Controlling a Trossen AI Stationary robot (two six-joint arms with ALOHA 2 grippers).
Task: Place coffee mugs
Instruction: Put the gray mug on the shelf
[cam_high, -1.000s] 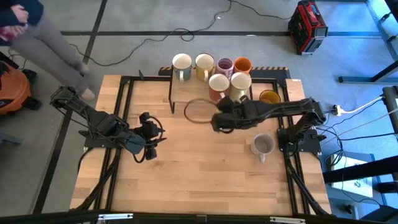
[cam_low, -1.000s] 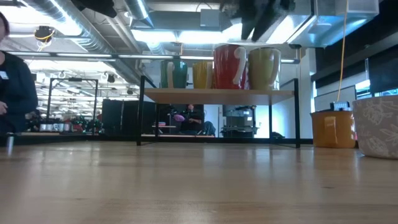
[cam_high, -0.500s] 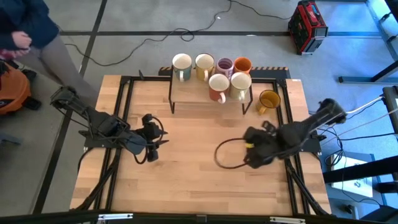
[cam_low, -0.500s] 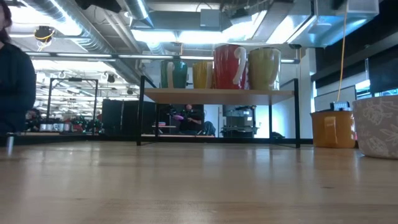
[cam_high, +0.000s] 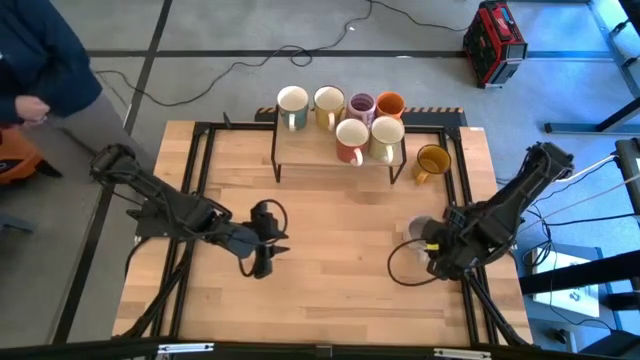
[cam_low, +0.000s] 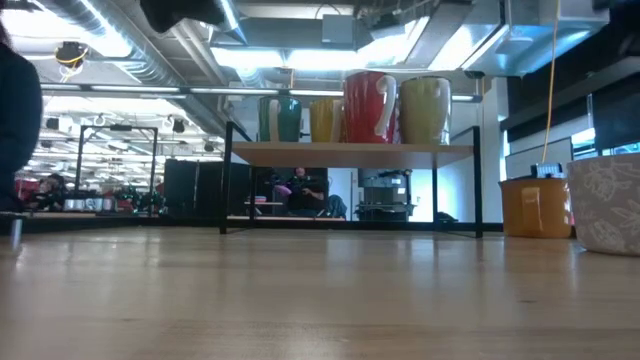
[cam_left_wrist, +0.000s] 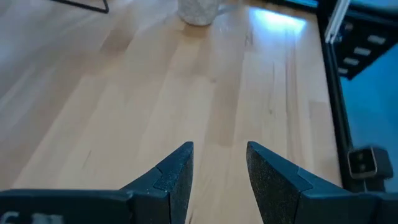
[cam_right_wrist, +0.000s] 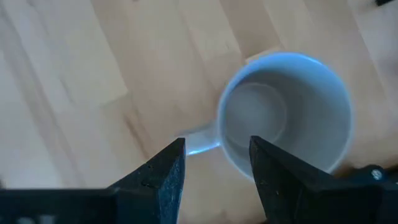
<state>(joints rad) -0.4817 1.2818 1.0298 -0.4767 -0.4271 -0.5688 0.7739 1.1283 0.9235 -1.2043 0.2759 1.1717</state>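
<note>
On the shelf (cam_high: 300, 160) stand six mugs (cam_high: 351, 139), two more (cam_high: 432, 159) on the table (cam_high: 330, 270); both grippers (cam_right_wrist: 214, 165) gape empty.

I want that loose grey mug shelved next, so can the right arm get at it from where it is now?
Probably yes: the right gripper hovers open right above the grey mug, fingers framing its handle, with nothing between them.
</note>
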